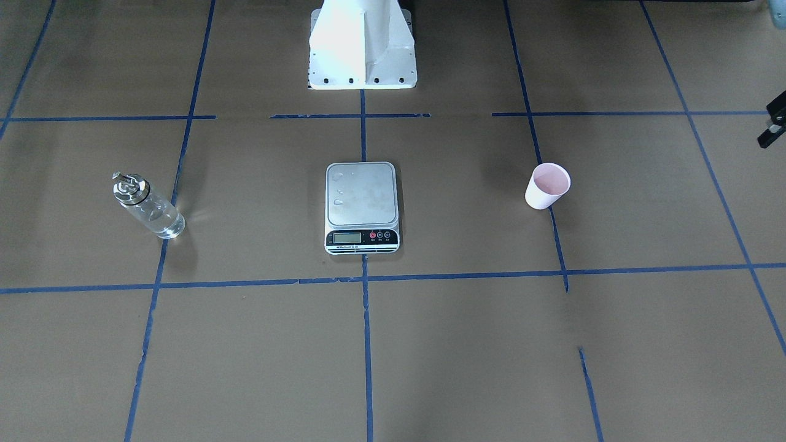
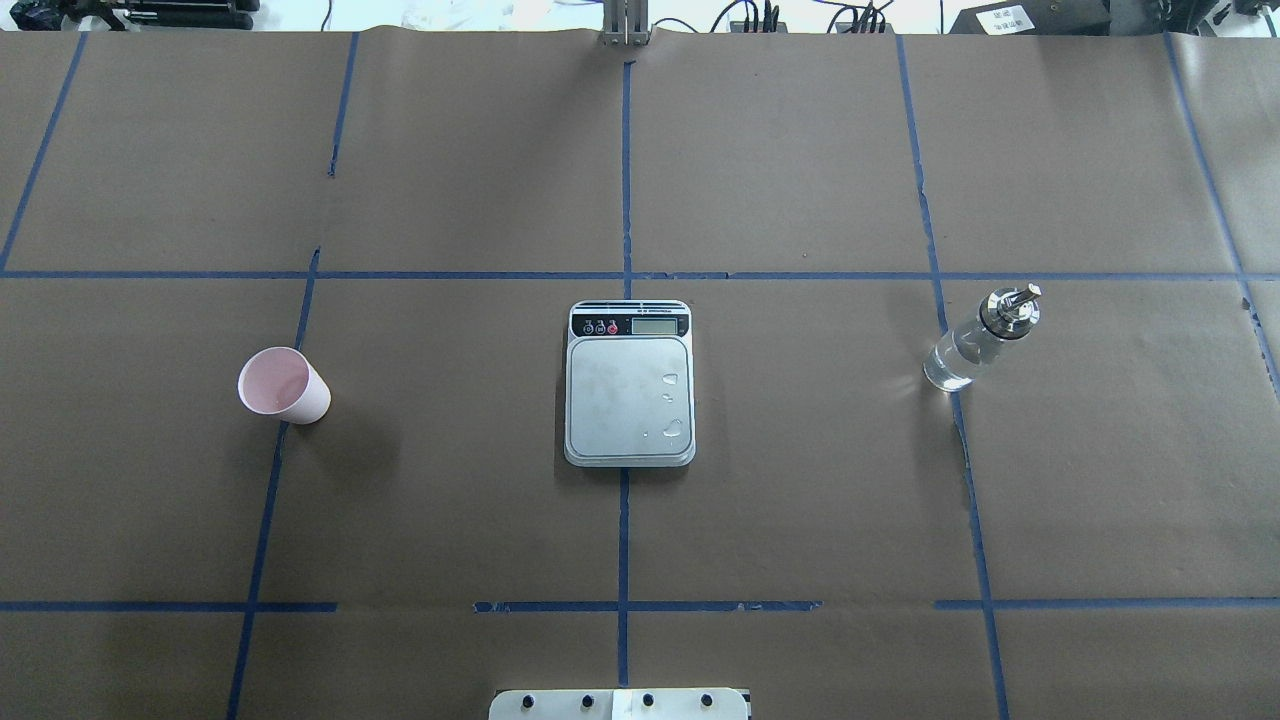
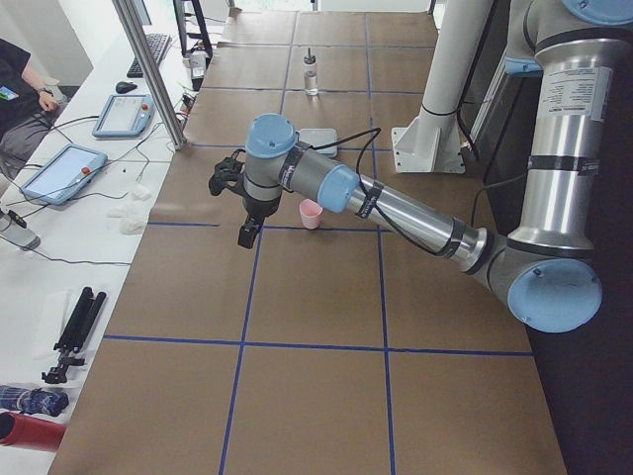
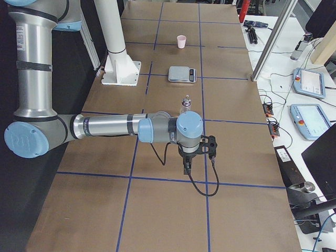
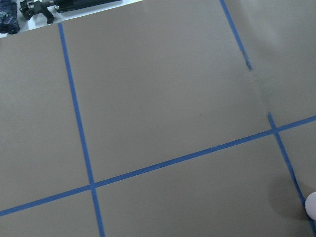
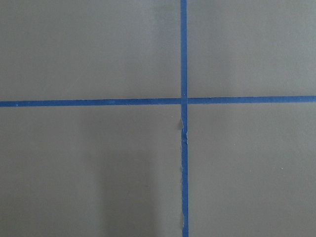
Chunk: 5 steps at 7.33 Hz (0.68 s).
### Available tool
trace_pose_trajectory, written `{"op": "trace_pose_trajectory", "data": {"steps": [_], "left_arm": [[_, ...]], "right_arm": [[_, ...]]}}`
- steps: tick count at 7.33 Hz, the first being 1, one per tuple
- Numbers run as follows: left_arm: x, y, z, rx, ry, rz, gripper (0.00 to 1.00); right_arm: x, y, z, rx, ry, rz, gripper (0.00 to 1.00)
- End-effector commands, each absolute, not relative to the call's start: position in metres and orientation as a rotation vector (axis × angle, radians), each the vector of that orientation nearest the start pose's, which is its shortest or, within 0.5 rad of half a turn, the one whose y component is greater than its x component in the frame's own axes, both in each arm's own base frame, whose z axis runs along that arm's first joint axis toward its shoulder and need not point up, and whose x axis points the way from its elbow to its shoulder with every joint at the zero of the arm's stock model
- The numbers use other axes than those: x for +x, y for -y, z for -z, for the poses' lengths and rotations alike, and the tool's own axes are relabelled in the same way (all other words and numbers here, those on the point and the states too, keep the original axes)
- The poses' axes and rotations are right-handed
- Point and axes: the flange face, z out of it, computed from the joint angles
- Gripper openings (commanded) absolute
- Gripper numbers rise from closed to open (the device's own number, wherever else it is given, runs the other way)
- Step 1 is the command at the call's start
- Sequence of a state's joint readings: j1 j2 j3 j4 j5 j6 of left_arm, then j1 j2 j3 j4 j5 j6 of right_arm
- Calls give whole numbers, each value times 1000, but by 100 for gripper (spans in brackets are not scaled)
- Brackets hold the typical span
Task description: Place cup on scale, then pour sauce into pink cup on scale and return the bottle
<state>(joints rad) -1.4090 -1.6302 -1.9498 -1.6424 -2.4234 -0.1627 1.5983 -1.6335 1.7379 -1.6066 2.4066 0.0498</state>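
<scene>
**Risks.** No step of the task is done. The cup [image 2: 283,386] stands upright on the bench [image 2: 800,500] on the robot's left. It is well apart from the scale [image 2: 629,385], which sits at the centre with its platform bare.

- A few clear droplets [image 2: 672,405] lie on the steel platform. In my judgement a light paper cup set on a wet patch could slide or sit unevenly.
- The cup is thin-walled, so too firm a squeeze would likely crush it, and an off-centre approach would likely tip it.
- The bottle [image 2: 980,340] stands upright on the robot's right, well apart from the scale, with the clear sauce [image 2: 955,362] visible through the glass. Smooth glass may slip in a two-finger grasp.
- The pour spout is thin and the cup mouth small (a poor margin), so a misaligned tilt would spill onto the platform or the display strip.

**Hands.** The left hand [image 3: 244,236] hangs over the bench near the cup without touching it. Its wrist camera catches only the cup's edge [image 5: 312,205] at the frame corner. The right hand [image 4: 187,167] hangs over bare bench, apart from the bottle.

How far either hand is open cannot be told from the side views, which are the only views showing them in full. Neither appears to have anything in it, since both cup and bottle stand free.
</scene>
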Motion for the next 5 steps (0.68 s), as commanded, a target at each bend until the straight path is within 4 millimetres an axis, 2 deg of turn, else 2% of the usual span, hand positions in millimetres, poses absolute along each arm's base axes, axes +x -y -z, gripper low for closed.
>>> {"op": "trace_pose_trajectory", "data": {"steps": [1, 2, 3, 5], "left_arm": [[114, 504, -386, 194, -987, -141, 100], [166, 503, -374, 140, -933, -37, 100], [222, 488, -375, 123, -887, 30, 100], [277, 464, -375, 74, -890, 220, 100]], "right_arm": [[72, 466, -604, 60, 836, -39, 100], [72, 466, -603, 59, 836, -44, 100], [72, 466, -603, 59, 835, -41, 100], [72, 467, -593, 80, 827, -32, 100]]}}
